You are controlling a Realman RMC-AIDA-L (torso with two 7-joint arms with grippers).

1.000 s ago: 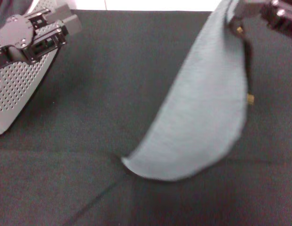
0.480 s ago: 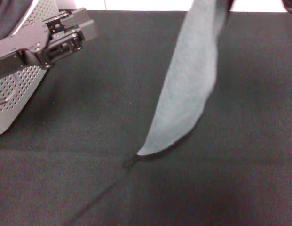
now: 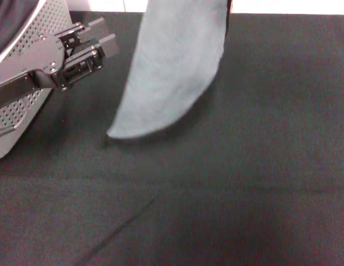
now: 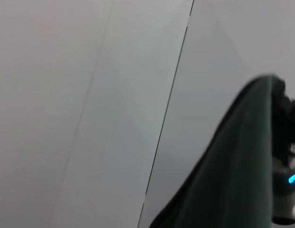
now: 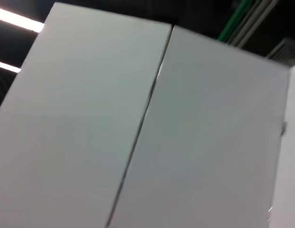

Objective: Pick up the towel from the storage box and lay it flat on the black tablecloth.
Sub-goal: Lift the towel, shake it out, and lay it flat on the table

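1. You had the towel (image 3: 174, 66) hanging in the air over the black tablecloth (image 3: 260, 166), grey-green side to the head camera, its top running out of view above. Your right gripper was shut; the towel's hang suggests it was gripped by an upper edge.

2. The lowest corner of the towel dangled close above the cloth, and I could not tell whether it touched. Holding it high by one edge let it drape open under its own weight, which suits laying it flat.

3. Your left gripper (image 3: 102, 47) stood just beside the storage box (image 3: 19, 105), at the left of the table, pointing toward the towel's hanging edge but apart from it. Its fingers looked partly open with nothing between them, as if waiting to take a second corner.

4. In the left wrist view the towel (image 4: 233, 180) showed as a dark green fold against a pale wall, near that arm.

5. The towel was out of the box; spreading it had not yet been done.
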